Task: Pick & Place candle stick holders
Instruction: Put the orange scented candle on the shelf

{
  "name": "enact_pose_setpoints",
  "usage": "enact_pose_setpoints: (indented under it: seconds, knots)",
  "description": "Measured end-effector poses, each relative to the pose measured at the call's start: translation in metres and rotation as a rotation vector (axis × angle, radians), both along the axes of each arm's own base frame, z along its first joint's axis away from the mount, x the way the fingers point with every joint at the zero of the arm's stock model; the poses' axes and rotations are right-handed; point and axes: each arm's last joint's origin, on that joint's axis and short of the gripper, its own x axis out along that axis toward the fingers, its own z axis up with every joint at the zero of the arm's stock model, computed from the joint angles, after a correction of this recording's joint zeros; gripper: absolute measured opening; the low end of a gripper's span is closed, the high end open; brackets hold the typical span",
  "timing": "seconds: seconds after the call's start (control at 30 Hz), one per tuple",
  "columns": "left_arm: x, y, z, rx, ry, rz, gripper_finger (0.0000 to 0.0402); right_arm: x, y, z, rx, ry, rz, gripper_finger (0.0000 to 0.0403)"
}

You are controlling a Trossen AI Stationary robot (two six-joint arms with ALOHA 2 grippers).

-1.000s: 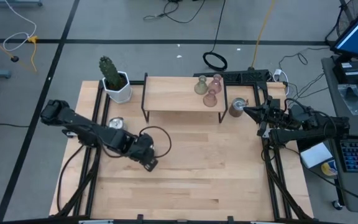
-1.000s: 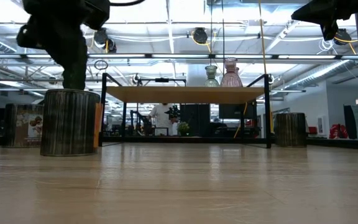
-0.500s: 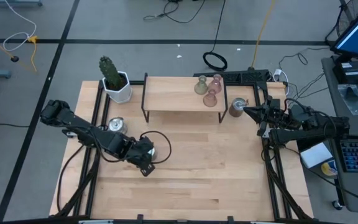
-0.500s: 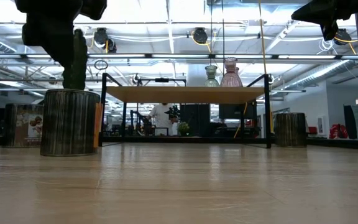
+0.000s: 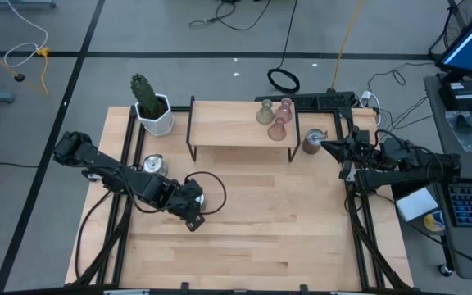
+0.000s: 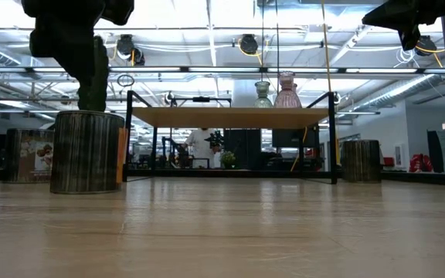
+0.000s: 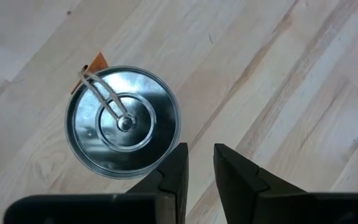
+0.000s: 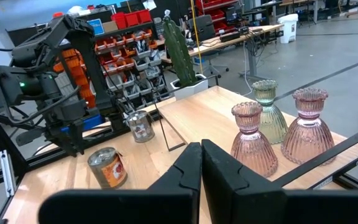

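L gripper [image 7: 197,149] is over the table [image 5: 301,229], front-left of centre, pointing down. Its fingers [image 7: 178,167] stand a little apart w/ bare wood showing in the gap, clamped on nothing. A silver food can [image 7: 122,121] stands upright just beside one finger, which overlaps its rim. On its lid there's a ring pull on a centre stud. 2nd food can [image 5: 152,164] is near the table's left edge. 3rd food can [image 5: 313,141] is just right of the shelf riser [image 5: 228,123], close to the R gripper [image 5: 324,146], whose fingers are pressed together and hold nothing. On the riser: olive-green holder [image 5: 265,113] and 2 pink holders [image 5: 286,106] [image 5: 278,129], bunched at its right end. White pot [image 5: 156,117] at back-left holds a cactus [image 5: 143,92].
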Motion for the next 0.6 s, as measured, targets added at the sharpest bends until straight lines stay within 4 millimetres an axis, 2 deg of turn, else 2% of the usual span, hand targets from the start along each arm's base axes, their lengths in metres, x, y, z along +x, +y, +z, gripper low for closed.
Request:
enact_pose_setpoints:
  seconds: [0.13, 0.33, 0.47, 0.6]
  knots:
    - [0.0001, 0.0002, 0.0000, 0.004, -0.003, 0.006, 0.0101, 0.0000, 0.0000, 0.0000, 0.000, 0.000, 0.000, 0.0004]
    - [0.0004, 0.0011, 0.0002, 0.036, -0.016, 0.015, 0.0173, 0.0000, 0.0000, 0.0000, 0.000, 0.000, 0.000, 0.0004]
    - [0.0000, -0.0009, -0.0030, 0.075, -0.012, -0.079, 0.0217, 0.0000, 0.0000, -0.0001, 0.000, 0.000, 0.000, 0.0004]
    - [-0.0036, -0.0019, -0.0093, 0.115, 0.017, -0.157, 0.0239, 0.0001, 0.0000, -0.0001, 0.000, 0.000, 0.000, 0.0004]
